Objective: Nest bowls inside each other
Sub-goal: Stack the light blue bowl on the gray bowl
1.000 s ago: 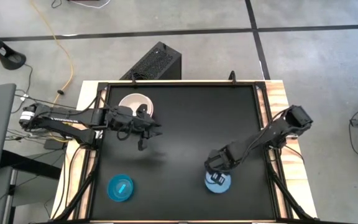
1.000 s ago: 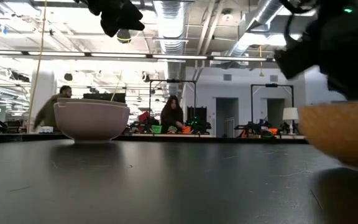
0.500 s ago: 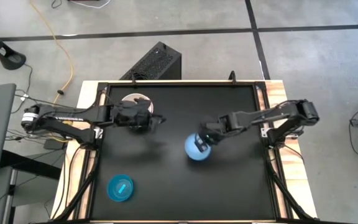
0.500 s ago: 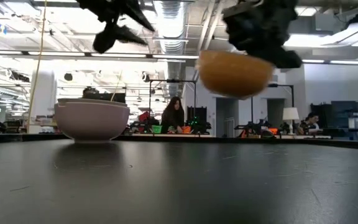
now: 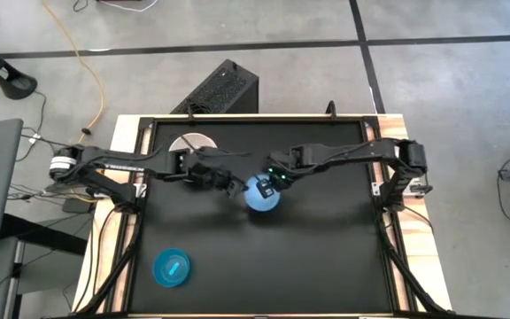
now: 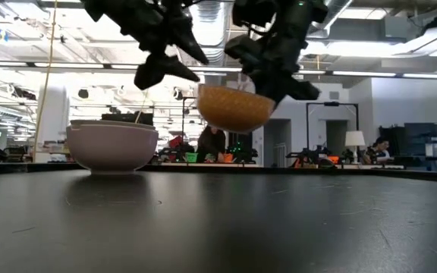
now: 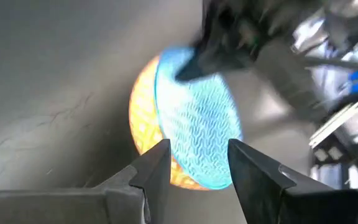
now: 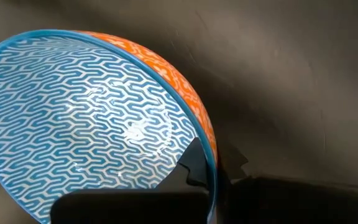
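My right gripper (image 5: 275,180) is shut on a bowl with a blue patterned inside and an orange outside (image 5: 260,197), held in the air above the table's middle (image 6: 234,108). My left gripper (image 5: 235,187) is open just left of that bowl, and in the left wrist view its fingers (image 7: 162,163) frame the bowl (image 7: 191,134). A pale bowl (image 5: 189,142) stands on its base at the far left (image 6: 112,146), partly under my left arm. A teal-blue bowl (image 5: 173,268) sits on the table at the near left. My right gripper grips the bowl's rim (image 8: 211,163) on its far right side, one finger inside (image 8: 191,167) and the other outside. The fingers slant down from the table's right. The bowl hangs clear of the table, opening up. My left gripper: I cannot tell whether it touches the bowl.
A raised frame (image 5: 374,159) runs round the black table top. A black box (image 5: 224,89) stands on the floor beyond the far edge. Bare table lies at the right and near the middle (image 5: 326,257). People show in the room behind (image 6: 212,140).
My right gripper has carried the orange-and-blue bowl up off the near right of the table and toward the left and far side, to the middle. My left gripper has moved right and down toward that bowl, rolling about its own axis, still open.
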